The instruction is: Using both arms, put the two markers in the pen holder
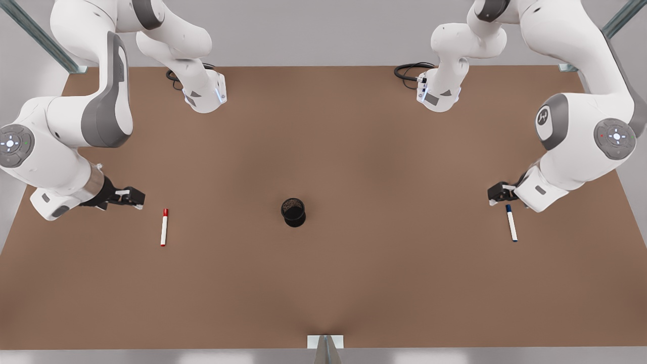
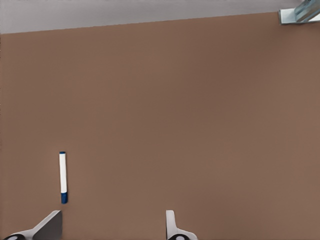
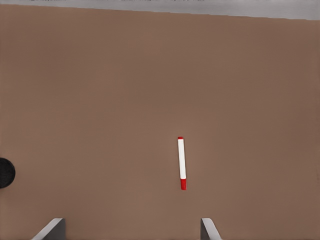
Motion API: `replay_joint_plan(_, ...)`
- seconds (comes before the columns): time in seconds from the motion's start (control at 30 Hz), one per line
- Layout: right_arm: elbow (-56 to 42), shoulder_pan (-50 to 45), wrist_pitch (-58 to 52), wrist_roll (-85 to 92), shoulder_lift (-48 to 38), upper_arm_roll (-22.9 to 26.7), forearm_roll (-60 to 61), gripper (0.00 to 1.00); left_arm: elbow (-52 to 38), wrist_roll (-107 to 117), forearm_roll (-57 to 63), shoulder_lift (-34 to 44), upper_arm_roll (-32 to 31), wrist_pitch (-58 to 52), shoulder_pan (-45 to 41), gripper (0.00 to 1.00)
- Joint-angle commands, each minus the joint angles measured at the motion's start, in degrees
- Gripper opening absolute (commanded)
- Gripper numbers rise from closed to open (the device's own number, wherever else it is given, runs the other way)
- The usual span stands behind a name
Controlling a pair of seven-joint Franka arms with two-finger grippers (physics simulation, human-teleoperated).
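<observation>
Approach stage: neither marker is yet grasped. The left gripper [image 1: 498, 192] is hovering at the front view's right, just beside the capped end of the blue marker [image 1: 511, 223], which is lying flat on the brown tabletop [image 1: 323, 283]; in the left wrist view its fingers [image 2: 171, 225] are standing apart, with the blue marker [image 2: 63, 177] off to one side of the gap, not between them. The right gripper [image 1: 132, 196] is hanging at the front view's left, near the red marker [image 1: 164, 227]; its fingertips [image 3: 207, 229] are likewise spread, and the red marker [image 3: 182, 163] is lying ahead of the gap, nearer one finger. The pen holder [image 1: 293, 212] is standing upright and empty at mid-table, well apart from both markers — its rim is just entering the right wrist view [image 3: 6, 173].

The next move is probably calling for each gripper to centre over its marker's barrel, descend, and close across the thin white body.

The tabletop is plain, matte and bare between the objects; grey walls, metal frame struts [image 1: 30, 30] and black cables [image 1: 410, 71] at the arm bases are bounding the workspace.
</observation>
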State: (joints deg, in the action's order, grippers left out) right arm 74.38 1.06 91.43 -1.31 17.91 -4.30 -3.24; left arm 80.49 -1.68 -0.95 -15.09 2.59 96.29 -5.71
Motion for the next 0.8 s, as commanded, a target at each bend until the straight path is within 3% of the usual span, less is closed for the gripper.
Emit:
replay_joint_plan(0.0, 0.0, 0.0, 1.5, -0.7, -0.1, 0.0, 0.1, 1.0, -0.1, 0.5, 0.2, -0.2, 0.0, 2.9, 0.0, 1.0)
replay_joint_plan(0.1, 0.0, 0.0, 1.5, -0.7, -0.1, 0.0, 0.1, 1.0, -0.1, -0.6, 0.2, -4.4, 0.2, 5.7, 6.4, 1.0)
replay_joint_plan(0.2, 0.0, 0.0, 1.5, -0.7, -0.1, 0.0, 0.0, 1.0, 1.5, -7.9, -0.5, -10.7, 0.2, 16.5, 12.6, 1.0)
replay_joint_plan(0.27, 0.0, 0.0, 1.5, -0.7, -0.1, 0.0, 0.1, 1.0, 9.6, -14.8, -0.8, -11.5, 0.2, 28.2, 14.7, 1.0)
replay_joint_plan(0.43, 0.1, 0.5, 1.5, -0.6, 0.0, 0.0, 0.1, 1.0, 12.6, -32.0, -9.9, -19.1, 0.2, 39.6, 20.9, 1.0)
replay_joint_plan(0.77, 0.1, 0.5, 1.5, -0.6, 0.0, -0.1, 0.1, 1.0, 18.2, -38.2, -5.6, -23.1, 0.3, 45.6, 20.5, 1.0)
